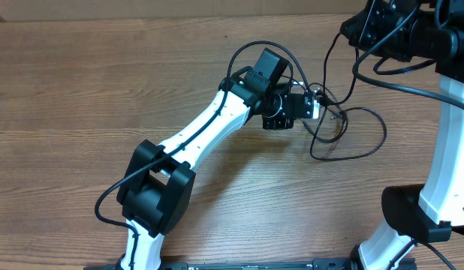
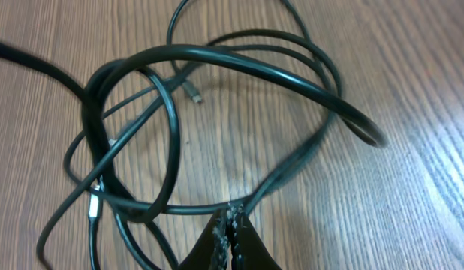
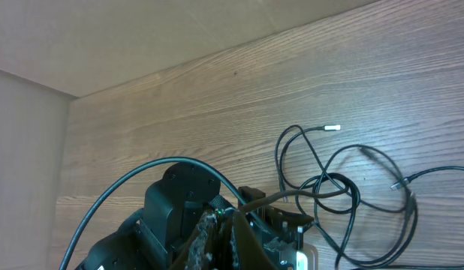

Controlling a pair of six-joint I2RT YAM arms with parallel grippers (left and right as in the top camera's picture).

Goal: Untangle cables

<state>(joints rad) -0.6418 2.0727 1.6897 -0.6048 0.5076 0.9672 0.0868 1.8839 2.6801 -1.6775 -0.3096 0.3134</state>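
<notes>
Cables (image 1: 338,127) lie in a loose tangle on the wooden table (image 1: 82,82), right of centre in the overhead view. The left gripper (image 2: 230,223), bottom middle of its wrist view, is closed, its tips pinching one strand. The right gripper (image 3: 226,225), at the overhead's upper right, is closed too, and a strand runs from its tips to the tangle.

Glossy, smooth-sheathed cables (image 2: 254,66) on matt wood-grain table (image 2: 412,60).
</notes>
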